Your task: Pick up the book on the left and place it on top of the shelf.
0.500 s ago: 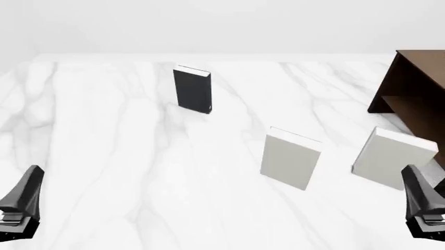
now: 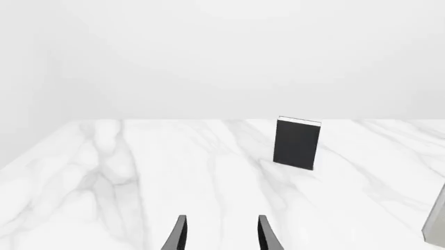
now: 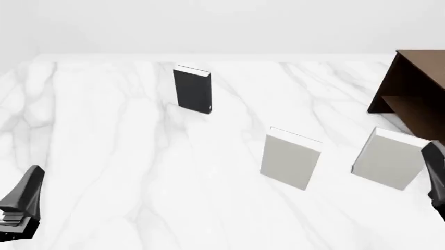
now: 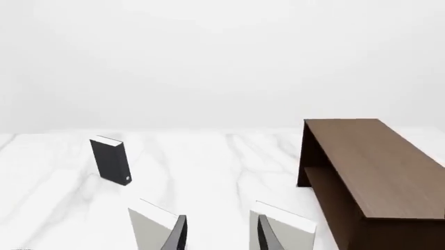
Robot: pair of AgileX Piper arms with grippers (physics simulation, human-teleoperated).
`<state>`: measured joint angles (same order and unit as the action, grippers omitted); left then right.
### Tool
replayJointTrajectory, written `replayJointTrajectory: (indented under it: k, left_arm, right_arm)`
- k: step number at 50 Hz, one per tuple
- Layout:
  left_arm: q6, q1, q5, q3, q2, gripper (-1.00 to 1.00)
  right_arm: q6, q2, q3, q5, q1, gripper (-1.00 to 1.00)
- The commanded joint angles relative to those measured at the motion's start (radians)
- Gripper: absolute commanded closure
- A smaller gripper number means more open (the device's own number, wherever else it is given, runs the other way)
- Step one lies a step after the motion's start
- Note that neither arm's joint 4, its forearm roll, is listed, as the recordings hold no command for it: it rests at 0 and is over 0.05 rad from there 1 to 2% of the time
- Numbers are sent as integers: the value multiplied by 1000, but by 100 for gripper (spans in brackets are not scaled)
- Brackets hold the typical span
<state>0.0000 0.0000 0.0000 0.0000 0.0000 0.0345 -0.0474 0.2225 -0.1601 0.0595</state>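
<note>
A white marble table [image 3: 125, 172] is seen from above and slightly behind two robot arms. The book [image 3: 192, 89], thin, with a dark cover and white page edges, is stood upright on the table, toward the far edge and left of centre. Nothing is touching it.

The left gripper [image 3: 21, 204] is seen at the near left corner of the table, well apart from the book, which is placed farther back and to its right. In the left wrist view, the two dark fingertips of the left gripper [image 2: 221, 234] are held apart with bare marble between them, and nothing is gripped. The book [image 2: 298, 143] is seen beyond them, upright and far off.

The right gripper [image 3: 435, 179] is seen only as a dark sliver at the near right edge of the front view. In the right wrist view, its fingers [image 4: 176, 234] are spread apart and nothing is held; the right gripper [image 4: 220, 235] is pointed along the table. The book [image 4: 111, 160] is seen far ahead and off to one side.

Two light grey books are stood upright nearer the arms: a middle grey book [image 3: 291, 158] near the table's centre right and a right grey book [image 3: 388, 158] just beside the right gripper. The shelf [image 3: 413, 94], dark brown with a flat top and an inner board, is placed at the far right edge of the table, well apart from the book. Its flat top is seen bare in the right wrist view [image 4: 375, 166].
</note>
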Motion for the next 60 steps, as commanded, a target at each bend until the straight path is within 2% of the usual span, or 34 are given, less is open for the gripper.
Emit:
replayJointTrajectory:
  k: [1, 11, 12, 15, 16, 19, 22, 30, 35, 36, 38, 51, 60]
  left_arm:
    - [0, 0, 0, 0, 0, -100]
    - [0, 0, 0, 0, 0, -100]
    - [0, 0, 0, 0, 0, -100]
    - [0, 0, 0, 0, 0, -100]
    - [0, 0, 0, 0, 0, -100]
    - [0, 0, 0, 0, 0, -100]
    - [0, 0, 0, 0, 0, -100]
    - [0, 0, 0, 0, 0, -100]
    - [0, 0, 0, 0, 0, -100]
    - [0, 0, 0, 0, 0, -100]
    - [0, 0, 0, 0, 0, -100]
    - [0, 0, 0, 0, 0, -100]
    - [0, 0, 0, 0, 0, -100]
  right_arm:
    - [-61, -124, 189, -39, 89, -100]
    - [-121, -298, 327, 15, 145, -100]
    - [-161, -345, 351, 32, 169, -100]
    - [-166, -397, 388, 43, 181, -100]
    - [-190, -438, 421, 54, 199, -100]
    - [-196, -470, 446, 61, 207, -100]
    - [-228, -548, 492, 81, 232, -100]
    - [-307, -666, 585, 86, 270, -100]
    - [-329, -752, 684, 66, 291, -100]
    - [-356, -789, 720, 55, 310, -100]
    - [-372, -819, 750, 50, 320, -100]
    - [-412, -969, 855, 52, 346, -100]
    - [-405, -1044, 872, 86, 378, -100]
